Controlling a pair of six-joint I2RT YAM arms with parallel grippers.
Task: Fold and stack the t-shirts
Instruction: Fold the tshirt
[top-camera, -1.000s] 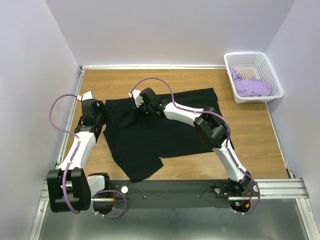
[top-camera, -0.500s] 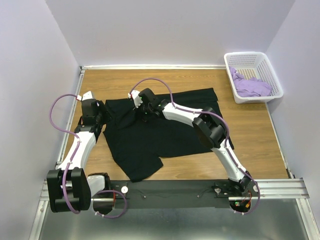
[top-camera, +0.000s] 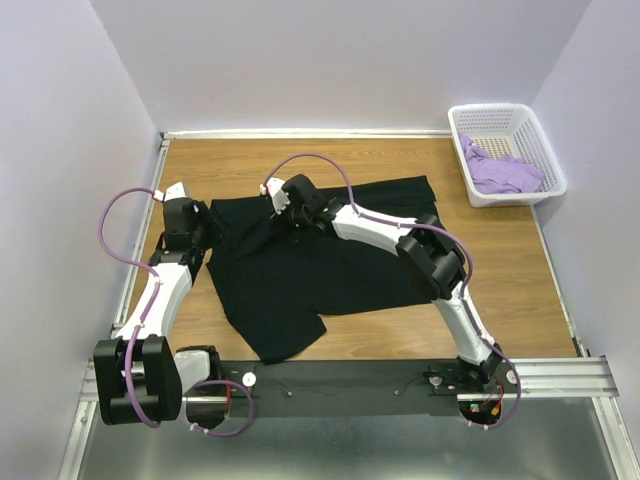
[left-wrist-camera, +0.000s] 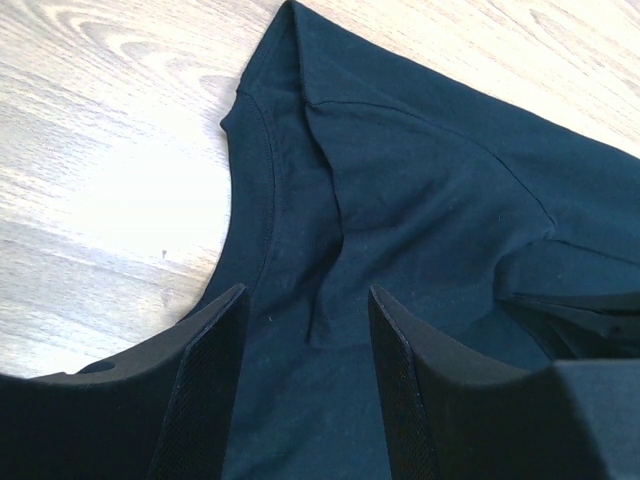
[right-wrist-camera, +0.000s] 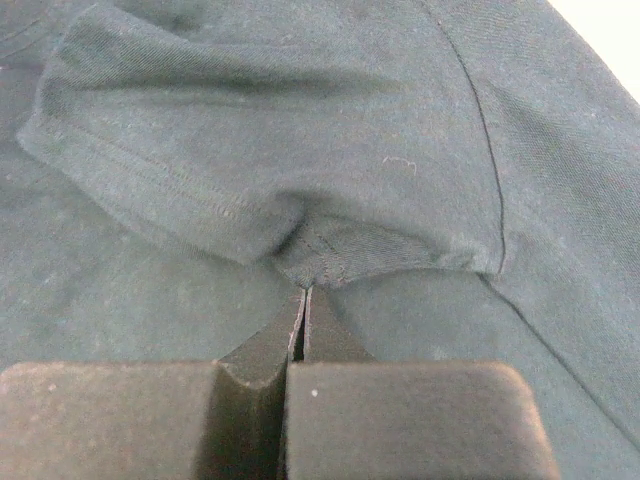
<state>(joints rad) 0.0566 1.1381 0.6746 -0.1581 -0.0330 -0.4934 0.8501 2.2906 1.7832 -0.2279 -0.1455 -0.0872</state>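
Two grippers at the black t-shirt (top-camera: 300, 275): right gripper (right-wrist-camera: 303, 300) pinched on its sleeve hem, left gripper (left-wrist-camera: 308, 295) half-open, gripping nothing, over its neckline.

- The right claw (right-wrist-camera: 303, 312) has closed, pinching a hemmed fold of the large plain black cloth t-shirt (top-camera: 300, 280).
- The right arm (top-camera: 435, 262) has shifted its elbow slightly to the right.

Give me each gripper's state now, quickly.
Left gripper: open, holding nothing, jaws over the black t-shirt.
Right gripper: shut, pinching a fold of the black t-shirt.
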